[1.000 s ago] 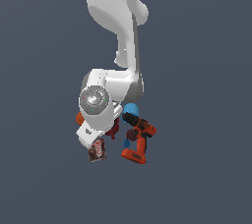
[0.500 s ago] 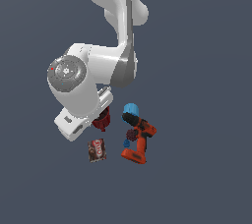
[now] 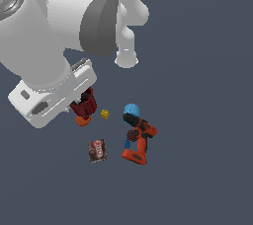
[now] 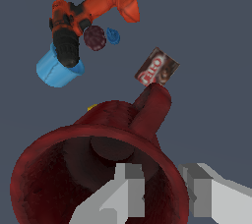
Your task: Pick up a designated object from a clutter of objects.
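The dark red glossy mug (image 3: 86,104) hangs from my gripper (image 3: 83,94), above the floor and over the orange ball (image 3: 82,121). In the wrist view the mug (image 4: 93,169) fills the lower part of the frame, its handle (image 4: 153,104) pointing away. My gripper (image 4: 165,191) is shut on the mug's rim, with one finger (image 4: 129,188) inside the mug and the other (image 4: 203,188) outside. The rest of the clutter lies below: a tiny yellow block (image 3: 105,114), a brown printed box (image 3: 97,150), a red-orange drill (image 3: 139,142) and a blue cup (image 3: 131,109).
The wrist view shows the drill (image 4: 88,12), the blue cup (image 4: 58,70), the brown box (image 4: 156,68), a small dark red berry-like item (image 4: 94,38) and a small blue item (image 4: 113,36). My large white arm (image 3: 54,36) fills the upper part of the exterior view's left.
The arm has risen and swung towards the exterior view's left, carrying the mug up off the floor. The orange ball under it has come into view. The other items have not moved.
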`<state>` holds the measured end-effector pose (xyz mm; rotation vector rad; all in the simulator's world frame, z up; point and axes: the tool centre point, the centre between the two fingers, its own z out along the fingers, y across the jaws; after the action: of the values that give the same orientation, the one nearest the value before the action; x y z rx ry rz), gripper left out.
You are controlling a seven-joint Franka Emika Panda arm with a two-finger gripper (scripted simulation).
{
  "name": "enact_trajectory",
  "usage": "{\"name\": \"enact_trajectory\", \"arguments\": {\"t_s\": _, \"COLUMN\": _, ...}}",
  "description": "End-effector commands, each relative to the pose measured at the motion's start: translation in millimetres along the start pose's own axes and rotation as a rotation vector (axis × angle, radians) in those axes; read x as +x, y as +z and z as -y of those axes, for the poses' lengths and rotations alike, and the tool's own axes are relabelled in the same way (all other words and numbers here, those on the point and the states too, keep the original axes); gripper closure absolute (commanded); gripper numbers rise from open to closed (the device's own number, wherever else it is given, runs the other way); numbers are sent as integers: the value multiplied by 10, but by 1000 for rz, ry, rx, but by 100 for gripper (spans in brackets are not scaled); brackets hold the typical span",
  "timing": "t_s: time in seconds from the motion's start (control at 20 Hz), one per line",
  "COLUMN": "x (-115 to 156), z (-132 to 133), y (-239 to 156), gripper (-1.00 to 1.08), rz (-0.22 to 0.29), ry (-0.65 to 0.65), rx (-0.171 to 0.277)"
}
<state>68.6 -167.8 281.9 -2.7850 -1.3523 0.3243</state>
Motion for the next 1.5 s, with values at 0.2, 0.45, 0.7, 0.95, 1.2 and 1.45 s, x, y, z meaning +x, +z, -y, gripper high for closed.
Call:
{"name": "enact_trajectory", "arguments": {"t_s": 0.2, "x": -287, "z": -107, "y": -614, "gripper": 108, "rz": -1, "ry": 0, "rx": -2}}
{"name": "enact_trajectory", "arguments": {"t_s": 0.45, "x": -446, "z": -176, "y": -958, "gripper": 108, "rz": 0, "ry": 0, "rx": -2}}
{"name": "enact_trajectory", "arguments": {"t_s": 0.7, "x": -569, "z": -234, "y": -1232, "gripper": 108, "rz": 0, "ry": 0, "rx": -2}}
{"name": "enact_trajectory", "arguments": {"t_s": 0.95, "x": -667, "z": -285, "y": -1444, "gripper": 108, "rz": 0, "ry": 0, "rx": -2}}
{"name": "enact_trajectory", "arguments": {"t_s": 1.2, "x": -725, "z": -319, "y": -1582, "gripper": 108, "rz": 1, "ry": 0, "rx": -3}}
{"name": "enact_trajectory", "arguments": {"t_s": 1.45, "x": -757, "z": -341, "y": -1658, "gripper": 108, "rz": 1, "ry": 0, "rx": -3}}
